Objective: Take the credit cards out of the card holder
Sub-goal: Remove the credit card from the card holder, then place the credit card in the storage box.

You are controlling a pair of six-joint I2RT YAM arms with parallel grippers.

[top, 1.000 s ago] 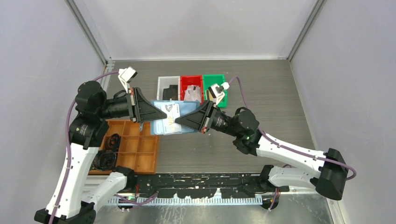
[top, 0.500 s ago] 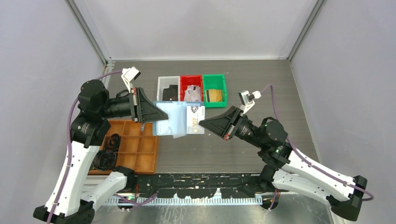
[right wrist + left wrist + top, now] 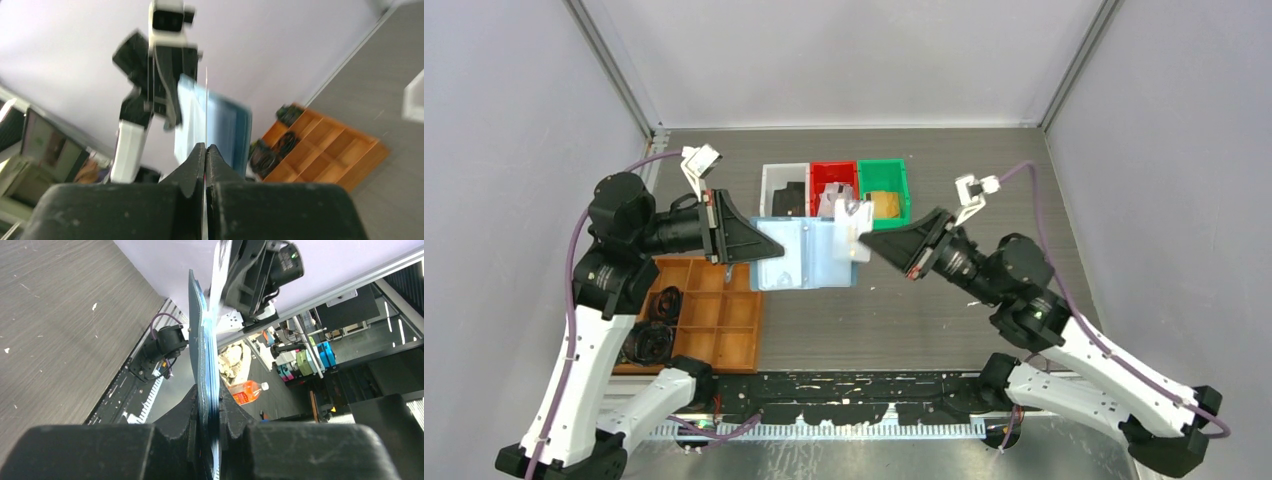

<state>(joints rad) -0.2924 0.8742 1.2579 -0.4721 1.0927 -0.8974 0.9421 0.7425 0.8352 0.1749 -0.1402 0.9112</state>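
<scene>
Because the holder is soft and would follow any pull, the left gripper [image 3: 210, 409] is clamped on one edge of the light blue card holder [image 3: 806, 255], anchoring it in the air above the table [image 3: 984, 200], while the right gripper [image 3: 206, 150] is pinched tight on a thin white card [image 3: 852, 226] just beside the holder's free edge; whether that card is fully out of its pocket I cannot tell. Beyond, a gold card [image 3: 885, 204] lies in the green bin [image 3: 906, 195] and a black card [image 3: 792, 198] in the white bin [image 3: 769, 180], suggesting sorting by colour. No print is legible anywhere.
</scene>
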